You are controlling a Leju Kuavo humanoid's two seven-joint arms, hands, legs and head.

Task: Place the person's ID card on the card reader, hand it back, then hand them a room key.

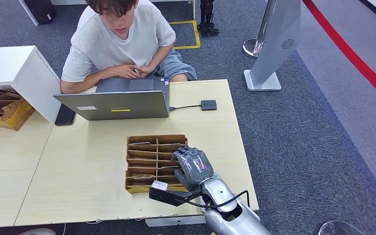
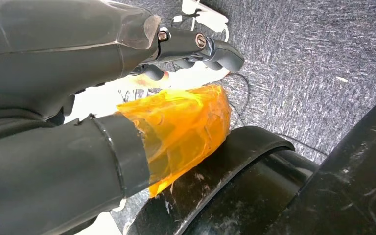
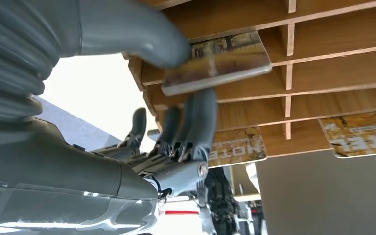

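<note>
The right hand [image 1: 192,166] is positioned over the right side of the wooden card rack [image 1: 147,147], which lies flat on the light wood counter [image 1: 78,171] in front of the robot. In the right wrist view the thumb and fingers [image 3: 200,115] pinch a room key card [image 3: 215,63] at one end; the card is partly out of its slot and sits at a slight tilt against the rack's dividers. Further cards marked "HOTEL" [image 3: 237,147] rest in neighbouring slots of the same rack. The left hand [image 2: 127,98] appears in the left wrist view above grey carpet, its thumb tip wrapped in orange tape [image 2: 181,127]; its fingers are extended and open, with nothing between them. At the far side of the counter a person [image 1: 122,44] in a white T-shirt sits behind an open grey laptop [image 1: 117,100], both hands held together at the laptop's far edge. A small dark card reader [image 1: 208,105] lies on the counter just to the right of the laptop, joined to it by a cable. A dark phone [image 1: 65,115] lies at the laptop's left. The ID card cannot be made out with certainty.
</note>
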